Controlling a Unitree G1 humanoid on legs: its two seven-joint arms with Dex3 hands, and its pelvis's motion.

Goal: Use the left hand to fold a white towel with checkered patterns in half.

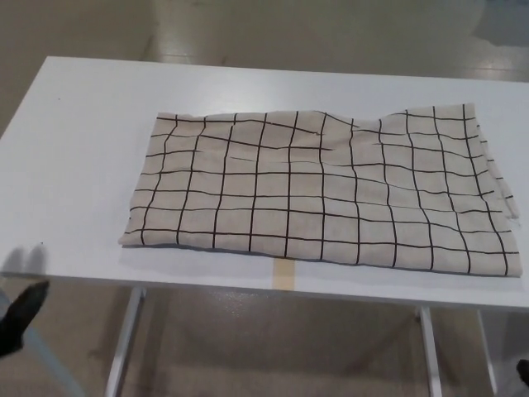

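Head view: 1 checkered towel (322, 190) lies flat at the middle of 1 white counter (74, 165), right edge rumpled. 1 left hand (18, 313) shows at lower left below the counter edge; finger state cannot be told.

One white table (74, 157) — and on it one towel (322, 192), beige-white with a black grid, lying nearer the table's front and right edges. One strip of tan tape (283, 274) sits at the front edge, just under the towel's hem. Two table legs (124, 343) show below. One black hand (20, 314) — the left — pokes in at the lower left corner.
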